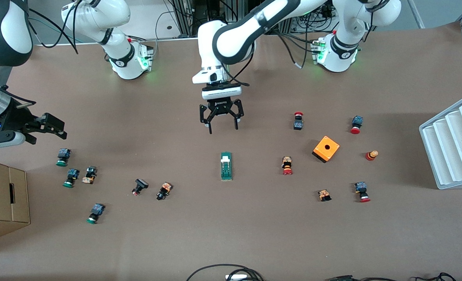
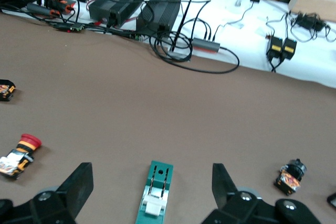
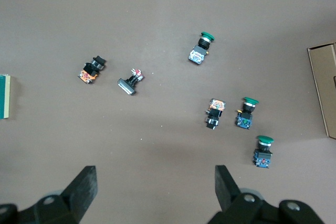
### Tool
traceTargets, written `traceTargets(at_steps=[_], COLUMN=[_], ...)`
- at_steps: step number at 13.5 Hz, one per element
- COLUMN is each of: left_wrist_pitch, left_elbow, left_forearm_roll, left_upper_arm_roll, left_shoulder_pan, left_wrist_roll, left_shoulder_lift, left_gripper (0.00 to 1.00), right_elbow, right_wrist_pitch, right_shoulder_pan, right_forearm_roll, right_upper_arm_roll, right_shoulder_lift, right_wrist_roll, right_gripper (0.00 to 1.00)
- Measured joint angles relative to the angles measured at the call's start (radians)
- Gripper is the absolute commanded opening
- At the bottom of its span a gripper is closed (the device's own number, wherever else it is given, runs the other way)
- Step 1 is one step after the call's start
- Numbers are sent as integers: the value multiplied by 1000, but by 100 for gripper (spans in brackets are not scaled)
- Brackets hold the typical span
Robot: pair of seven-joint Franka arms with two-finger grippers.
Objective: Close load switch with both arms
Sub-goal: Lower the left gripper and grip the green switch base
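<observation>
Now the load switch (image 1: 226,166) lies flat on the table (image 1: 231,234), a little below the centre of the front frame. Its long axis runs up and down in that frame, so one end points to the robots' bases and the other to the front camera. The white lever piece sits at the end toward the bases; the rest of the body is dark green. In the left wrist frame the switch (image 2: 156,192) shows at the bottom centre, between the two fingers, with the white piece at the end closest to the gripper.

The left gripper (image 1: 221,124) hangs over the table just above the switch in the front frame, at the upper centre, and its fingers are spread wide with nothing between them. On its black body there is white writing, but it is too small to read surely.

The right gripper (image 1: 51,128) is at the left edge of the front frame, over the table above a group of green buttons (image 1: 62,157). In the right wrist frame its fingers (image 3: 84,190) stand wide apart and hold nothing.

An orange box (image 1: 326,148) with a hole stands in the right half of the front frame, well apart from the switch.
</observation>
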Motion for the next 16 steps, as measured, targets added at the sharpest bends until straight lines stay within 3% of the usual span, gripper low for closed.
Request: traceTargets(at_steps=[8, 16], left_wrist_pitch=[-138, -232], left_elbow=[8, 80], left_forearm_roll=[282, 402], left_upper_arm_roll=[1, 2], left_shoulder_pan=[-53, -94], left_wrist_roll=[-201, -259], left_shoulder_lift=[188, 329], left_gripper=[100, 100], right_elbow=[0, 0], right_wrist_pitch=[0, 0], right_shoulder_pan=[-1, -1], right_forearm_roll=[0, 0], right_upper_arm_roll=[0, -1], right_shoulder_lift=[0, 0], right_wrist_roll=[0, 0], right_gripper=[100, 100])
